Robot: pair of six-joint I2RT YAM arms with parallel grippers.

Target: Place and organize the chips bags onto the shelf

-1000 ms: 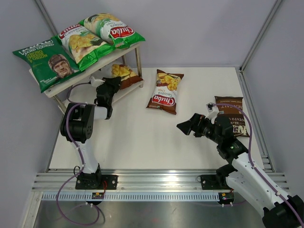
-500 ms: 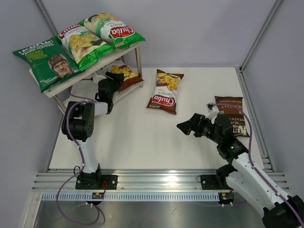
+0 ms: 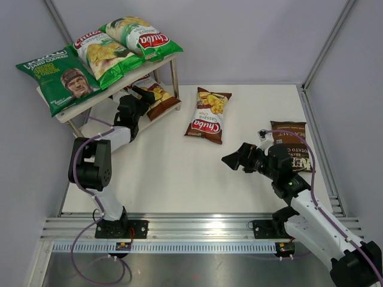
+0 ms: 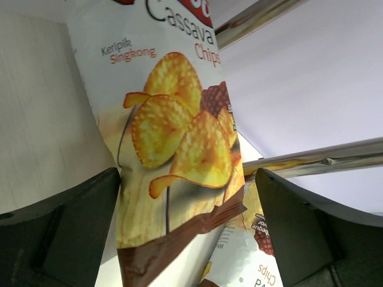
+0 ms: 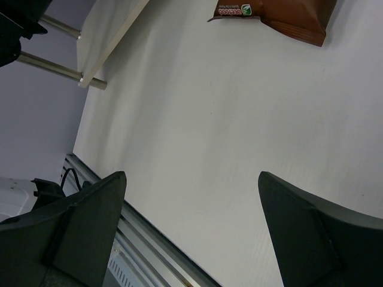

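Note:
The shelf [image 3: 81, 107] stands at the back left. Its top board carries a dark green chips bag with a man's face [image 3: 57, 78] and two green-white Chuba bags [image 3: 99, 54] [image 3: 140, 37]. A brown Chuba bag [image 3: 158, 95] lies on the lower board, and my left gripper [image 3: 136, 98] is open at its near end. In the left wrist view this bag [image 4: 173, 149] lies between the spread fingers of that gripper [image 4: 188, 179], free of them. Another brown Chuba bag [image 3: 209, 113] lies mid-table. The dark brown Kettle bag [image 3: 293, 146] lies at the right, partly behind my right arm. My right gripper [image 3: 230, 160] [image 5: 191, 176] is open over bare table.
A metal shelf leg [image 4: 311, 164] crosses just beyond the left gripper's right finger. The right wrist view shows the shelf's lower board [image 5: 111, 30] and the end of the mid-table bag [image 5: 281, 15]. An aluminium rail [image 3: 191, 230] runs along the near edge; grey walls enclose the table.
My left gripper has opened and let go of the brown bag on the lower board, and its arm has shifted left and toward the near edge. The right arm has barely moved.

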